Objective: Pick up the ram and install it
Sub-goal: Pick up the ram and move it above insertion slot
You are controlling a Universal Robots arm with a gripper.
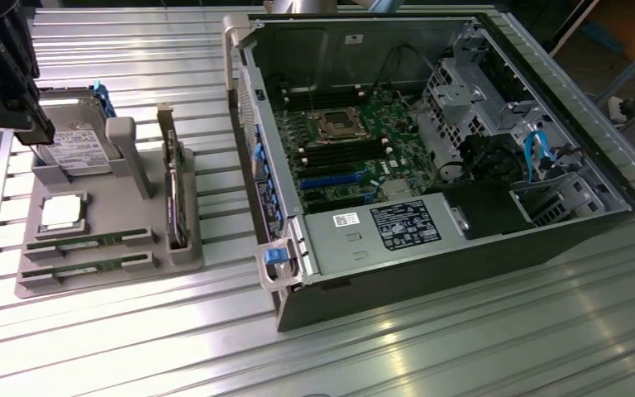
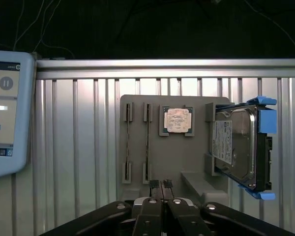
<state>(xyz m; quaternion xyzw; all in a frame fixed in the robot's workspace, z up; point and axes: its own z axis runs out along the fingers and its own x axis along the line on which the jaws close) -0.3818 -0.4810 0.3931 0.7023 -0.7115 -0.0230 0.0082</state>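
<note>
Ribbed aluminium table (image 1: 428,347) underfoot everywhere, silver slats running across the frame and catching glare near the lower centre of the exterior view; beyond the table's far rail in the wrist view, only black, unlit room. At the left of the exterior view, a grey holder tray (image 1: 130,211) with the ram (image 1: 86,241) lying in its lower slots and a second stick (image 1: 83,270) just below it, both green, both untouched. Higher on the tray, a silver processor chip (image 1: 62,212) and a hard drive (image 1: 80,150) with a white label, print too small to read. Open computer case (image 1: 307,58) at centre and right; dark power-supply label (image 1: 403,225), white text illegible. Gripper (image 1: 37,132) at upper left beside the drive, fingers pressed together on nothing. Pale-framed screen (image 2: 5,108) bearing a pause symbol.
</note>
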